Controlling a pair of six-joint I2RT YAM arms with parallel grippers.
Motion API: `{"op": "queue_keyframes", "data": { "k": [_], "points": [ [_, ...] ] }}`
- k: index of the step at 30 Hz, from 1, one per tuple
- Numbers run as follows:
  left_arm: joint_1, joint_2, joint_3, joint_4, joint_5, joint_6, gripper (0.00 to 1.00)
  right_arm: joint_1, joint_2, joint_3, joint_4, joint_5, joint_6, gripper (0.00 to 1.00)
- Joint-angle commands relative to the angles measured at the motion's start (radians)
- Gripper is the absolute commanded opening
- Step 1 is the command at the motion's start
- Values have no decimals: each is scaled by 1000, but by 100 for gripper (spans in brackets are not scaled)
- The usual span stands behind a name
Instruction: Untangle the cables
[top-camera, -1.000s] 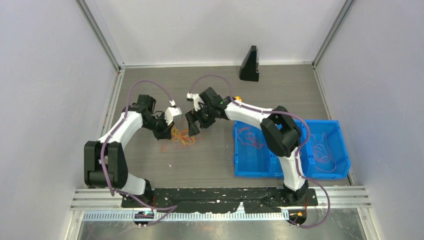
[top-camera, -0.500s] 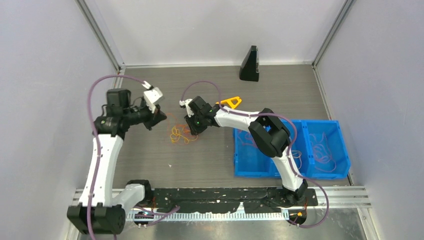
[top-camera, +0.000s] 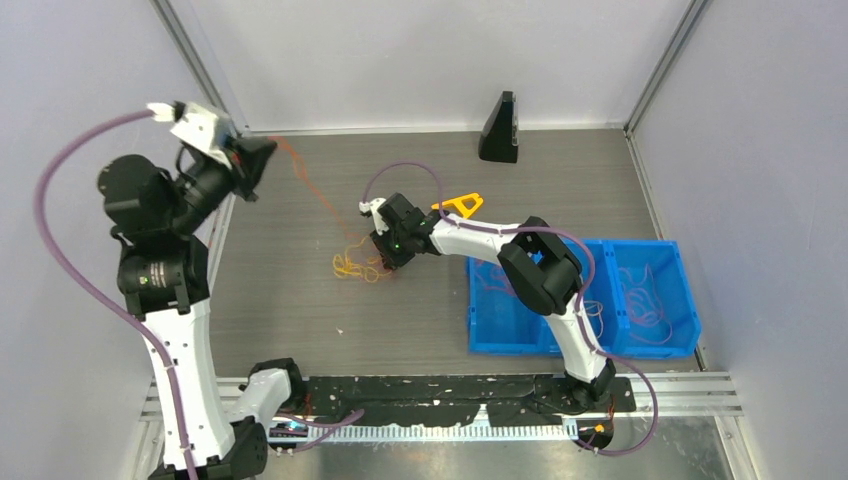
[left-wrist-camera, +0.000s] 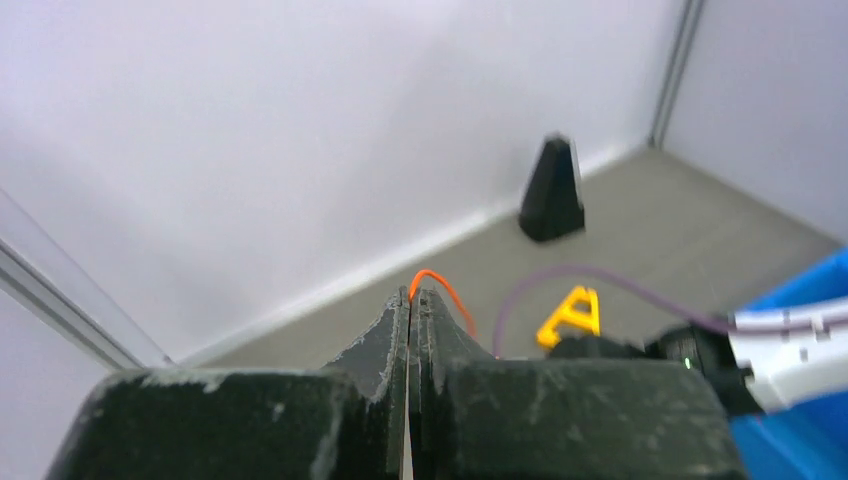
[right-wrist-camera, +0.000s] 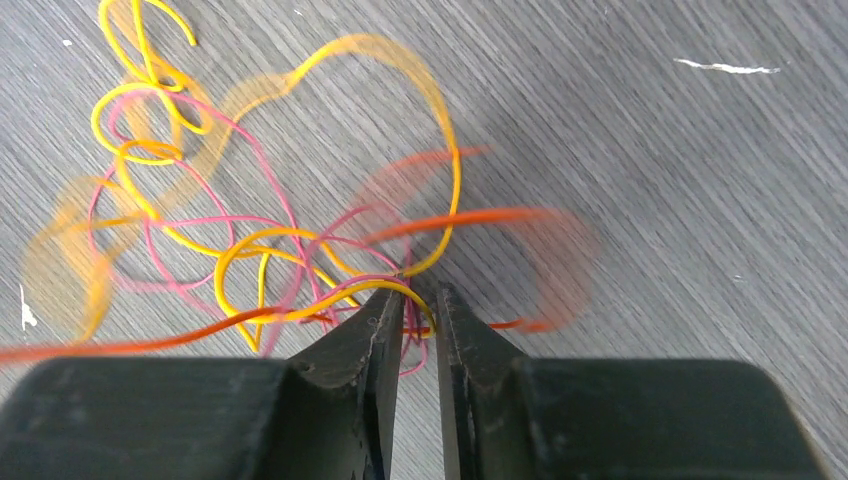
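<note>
1. Right gripper (right-wrist-camera: 417, 292) at bottom centre: dark fingers (right-wrist-camera: 365, 345), jaws nearly together with a narrow gap between them.
2. Tips sit down in the cables (right-wrist-camera: 250, 240), a loose tangle on the grey wood-grain table (right-wrist-camera: 650, 200).
3. Yellow cable (right-wrist-camera: 445, 150): several loops, and one small arc crosses over the left tip and down into the gap.
4. Pink cable (right-wrist-camera: 200, 222): thin loops threaded through the yellow, some running into the jaw gap.
5. Orange cable (right-wrist-camera: 130, 345): blurred, runs from the left edge past the tips and out to the right.
6. Can't tell if any strand is pinched.
7. White scuff (right-wrist-camera: 725, 67) on the table, upper right, well clear of the tangle.
</note>
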Motion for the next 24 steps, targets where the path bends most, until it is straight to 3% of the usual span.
{"op": "queue_keyframes", "data": {
  "k": [1,5,11,13,14,15,17,21,24],
  "points": [
    [35,40,156,175,-51,-193,0,-3,6,-73,-30,17,-25,25],
    [67,66,234,229,-54,-259,0,-3,1,-88,-26,18,-37,22],
    [120,120,357,299,-100,-330,0,-3,-21,-88,-15,-22,-43,30],
    [122,148,406,317,-32,-381,0,-7,-41,-78,-18,-74,-39,42],
    [123,149,400,331,17,-413,0,-13,-67,-76,-19,-117,-39,54],
    [123,145,372,377,60,-450,0,-20,-82,-71,-19,-143,-47,65],
    [123,126,291,412,112,-493,0,-36,-140,-65,-20,-206,-73,76],
    [122,92,189,456,140,-508,0,-79,-267,-54,-27,-330,-154,91],
    [120,89,179,470,148,-527,0,-105,-345,-30,-46,-407,-222,95]
  ]
}}
